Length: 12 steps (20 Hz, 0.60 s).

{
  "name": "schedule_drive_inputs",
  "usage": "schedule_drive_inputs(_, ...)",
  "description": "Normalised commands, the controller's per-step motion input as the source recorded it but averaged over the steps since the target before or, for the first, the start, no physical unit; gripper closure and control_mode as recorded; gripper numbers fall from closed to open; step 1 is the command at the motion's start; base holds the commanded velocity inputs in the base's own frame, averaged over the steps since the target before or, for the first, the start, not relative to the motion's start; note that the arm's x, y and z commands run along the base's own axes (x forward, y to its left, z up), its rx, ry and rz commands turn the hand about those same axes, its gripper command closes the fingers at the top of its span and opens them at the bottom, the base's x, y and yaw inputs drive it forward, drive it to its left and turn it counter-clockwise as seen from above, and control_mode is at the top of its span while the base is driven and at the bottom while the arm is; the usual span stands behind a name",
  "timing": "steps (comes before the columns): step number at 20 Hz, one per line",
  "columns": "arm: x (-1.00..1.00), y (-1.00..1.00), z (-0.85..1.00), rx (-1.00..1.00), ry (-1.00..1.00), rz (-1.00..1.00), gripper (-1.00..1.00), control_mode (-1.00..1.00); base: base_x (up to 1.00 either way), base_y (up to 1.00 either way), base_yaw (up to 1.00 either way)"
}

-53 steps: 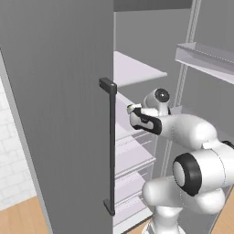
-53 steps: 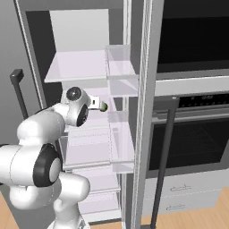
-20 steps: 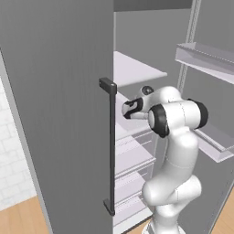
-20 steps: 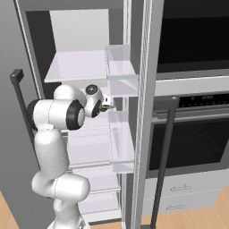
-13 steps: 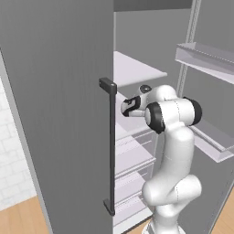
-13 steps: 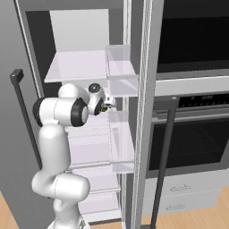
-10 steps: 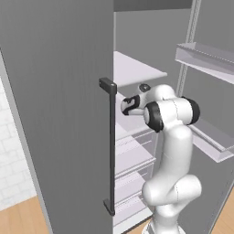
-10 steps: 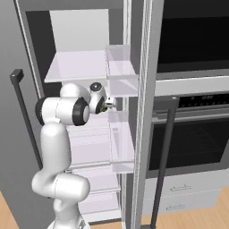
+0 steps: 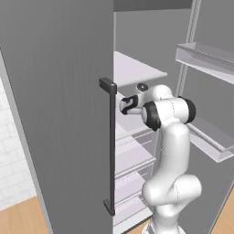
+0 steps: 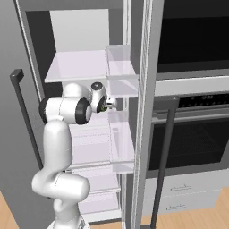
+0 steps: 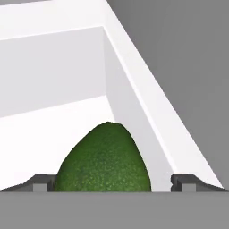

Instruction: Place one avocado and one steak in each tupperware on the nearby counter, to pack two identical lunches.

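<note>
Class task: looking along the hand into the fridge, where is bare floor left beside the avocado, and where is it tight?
Bare white shelf floor lies left of and behind the avocado, up to the back wall. It is tight on the right, where the side wall runs close beside the fruit. The open hand straddles it.

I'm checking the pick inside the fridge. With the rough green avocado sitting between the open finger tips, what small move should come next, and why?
Probably close the gripper on the rough green avocado. In the hand view the fruit lies between the two dark fingertips, jaws wide and not pressing it, close beside the white shelf wall. Closing should secure it before lifting out.
</note>
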Motion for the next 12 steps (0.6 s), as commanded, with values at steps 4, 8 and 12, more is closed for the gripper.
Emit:
schedule_drive_inputs(4,-0.01,0.0,-0.35,0.0,0.06,0.0,1.0,-1.0,0.0,0.0,0.0)
schedule_drive_inputs(8,-0.05,0.0,-0.2,0.0,0.0,0.0,1.0,-1.0,0.0,0.0,0.0)
schedule_drive_inputs(12,-0.4,-0.02,-0.23,0.03,-0.13,0.0,1.0,-1.0,0.0,0.0,0.0)
